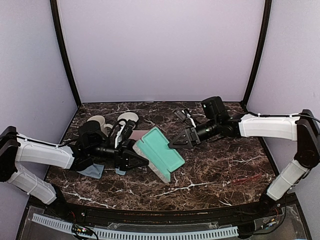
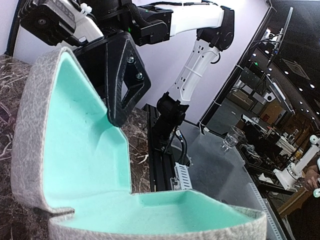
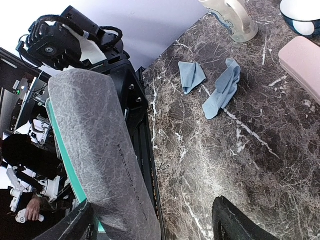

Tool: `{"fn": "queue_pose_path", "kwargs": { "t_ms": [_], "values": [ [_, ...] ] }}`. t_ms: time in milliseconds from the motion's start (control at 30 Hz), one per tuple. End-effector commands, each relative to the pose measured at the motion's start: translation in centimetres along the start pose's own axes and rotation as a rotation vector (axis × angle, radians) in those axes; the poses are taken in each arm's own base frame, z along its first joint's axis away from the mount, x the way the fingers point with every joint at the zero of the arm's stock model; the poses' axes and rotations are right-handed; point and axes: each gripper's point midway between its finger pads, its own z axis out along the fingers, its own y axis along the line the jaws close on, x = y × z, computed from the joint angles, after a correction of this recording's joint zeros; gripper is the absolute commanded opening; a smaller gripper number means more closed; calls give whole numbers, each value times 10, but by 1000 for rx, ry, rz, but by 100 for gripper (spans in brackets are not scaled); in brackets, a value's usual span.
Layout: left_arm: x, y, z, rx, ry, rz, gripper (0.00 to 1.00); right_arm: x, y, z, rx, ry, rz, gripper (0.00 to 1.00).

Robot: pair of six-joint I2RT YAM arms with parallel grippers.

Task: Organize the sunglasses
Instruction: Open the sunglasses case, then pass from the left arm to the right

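The left fingers (image 1: 132,160) clasp the edge of a grey case (image 1: 159,151), holding it open and tilted over the middle of the bench (image 1: 215,167), its teal lining facing up. The right fingers (image 3: 233,224) are spread wide just beside the case, one tip at the rim of its lid. The red sunglasses (image 1: 248,178) lie flat on the bench well off to the right, near the right arm's base and apart from the case. Light-blue cloths (image 3: 192,76) and a pink case (image 3: 302,59) lie further back
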Motion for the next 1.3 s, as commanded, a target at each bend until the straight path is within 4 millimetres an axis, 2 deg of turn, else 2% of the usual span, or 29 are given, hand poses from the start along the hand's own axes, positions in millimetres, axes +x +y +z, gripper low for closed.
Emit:
{"fn": "queue_pose_path", "kwargs": {
  "t_ms": [0,100,200,333,633,833,1033,1133,1200,1267],
  "values": [
    [-33,-32,-4,64,-83,192,0,-9,-12,-13,120,-45,-41,78],
    [-32,-13,0,-27,-71,170,0,-13,6,-14,133,-49,-125,80],
    [-31,-5,4,-44,-55,153,0,-12,16,-8,167,-23,-195,80],
    [-29,-5,8,-13,-49,133,0,-11,11,-6,228,0,-228,75],
    [-20,5,12,-27,-20,97,0,-7,7,1,303,45,-294,47],
    [-11,11,14,-31,0,78,0,1,-2,4,353,84,-300,43],
    [-7,12,13,-35,-1,77,0,3,-5,2,369,95,-314,35],
    [-6,14,13,-45,-6,76,0,-7,1,0,375,87,-336,28],
    [-4,16,12,-49,-8,71,9,-8,0,-2,385,88,-340,24],
    [-1,17,12,-54,-9,67,22,-9,0,-5,404,91,-348,21]
  ]
}}
